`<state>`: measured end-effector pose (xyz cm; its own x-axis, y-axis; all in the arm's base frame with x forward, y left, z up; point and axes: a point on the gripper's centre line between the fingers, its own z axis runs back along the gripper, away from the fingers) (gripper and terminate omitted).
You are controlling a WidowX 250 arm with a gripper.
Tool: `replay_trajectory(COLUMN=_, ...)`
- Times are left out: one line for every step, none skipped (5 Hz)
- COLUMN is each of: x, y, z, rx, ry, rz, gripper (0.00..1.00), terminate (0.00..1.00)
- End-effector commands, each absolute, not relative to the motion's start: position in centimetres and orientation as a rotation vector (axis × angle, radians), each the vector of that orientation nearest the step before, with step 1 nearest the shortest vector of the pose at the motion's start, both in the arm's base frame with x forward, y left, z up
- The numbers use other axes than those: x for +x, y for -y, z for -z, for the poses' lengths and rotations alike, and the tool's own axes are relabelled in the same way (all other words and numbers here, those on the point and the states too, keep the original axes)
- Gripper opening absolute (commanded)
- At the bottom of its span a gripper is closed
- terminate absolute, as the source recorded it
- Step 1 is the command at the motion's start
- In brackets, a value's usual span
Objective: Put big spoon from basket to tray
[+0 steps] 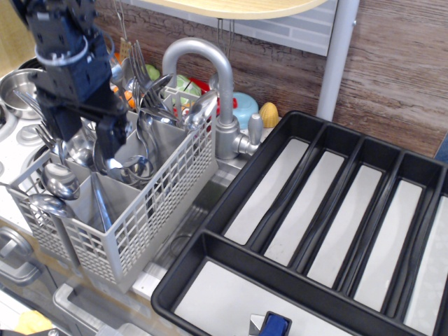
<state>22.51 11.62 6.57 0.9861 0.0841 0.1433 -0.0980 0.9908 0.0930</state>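
The light grey basket (150, 203) stands at the left beside the sink, full of steel spoons and forks. My gripper (84, 143) hangs over its rear left compartments, jaws apart, fingers (107, 136) dipping among the cutlery. Shiny spoon bowls (78, 154) lie between the fingers, not gripped. One large oval spoon bowl (201, 106) sticks up at the basket's far right corner. I cannot tell which piece is the big spoon. The black tray (231, 180) with pale grey bottoms fills the right side, its lengthwise compartments empty.
A curved steel tap (210, 66) rises just behind the basket's right corner. Shorter spoons (59, 185) sit in the front left compartments. A steel pot (14, 87) is at the far left. A blue object (275, 324) lies in the tray's crosswise compartment.
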Motion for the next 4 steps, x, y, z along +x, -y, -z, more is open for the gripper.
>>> replay_trajectory(x=22.8, y=-12.6, z=-6.3, rx=0.136, ry=0.217, rz=-0.114, gripper=1.0, terminate=0.0)
replay_trajectory(x=23.0, y=-13.8, z=-5.3, rx=0.126, ry=0.245, rz=-0.111, gripper=1.0, terminate=0.0)
replay_trajectory(x=23.1, y=-14.3, z=-4.6, rx=0.144, ry=0.275, rz=-0.113, gripper=0.0, terminate=0.0)
replay_trajectory(x=23.0, y=-14.4, z=-4.2, rx=0.136, ry=0.289, rz=-0.125, gripper=0.0, terminate=0.0)
